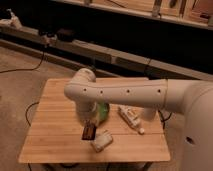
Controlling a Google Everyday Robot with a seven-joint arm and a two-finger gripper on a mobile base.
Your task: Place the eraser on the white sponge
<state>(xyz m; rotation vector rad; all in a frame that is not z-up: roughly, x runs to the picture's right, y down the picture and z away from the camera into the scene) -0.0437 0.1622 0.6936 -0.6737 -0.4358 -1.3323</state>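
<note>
A white robot arm (125, 92) reaches from the right across a pale wooden slatted table (55, 125) and bends down at its rounded elbow toward the table's middle. At the arm's lower end the gripper (90, 126) hangs well above the tabletop, its fingers closed tight on the eraser (89, 132), a small dark flat rectangular block with a reddish-brown middle and black edges, which hangs below the fingers, roughly upright and a little tilted. The eraser sits slightly left of and above the white sponge (101, 141), a pale beige-white chunky block lying on the table near its front edge; whether the two touch cannot be told. Behind the gripper, partly hidden by the arm, a green round bowl (103, 112) stands on the table. To the right of the bowl lies a long white boxy item with a nozzle (131, 118), set at a slant with its narrow end toward the front edge of the table. The floor around the table is grey-brown, and a dark cable (22, 67) trails across it at the left.
</note>
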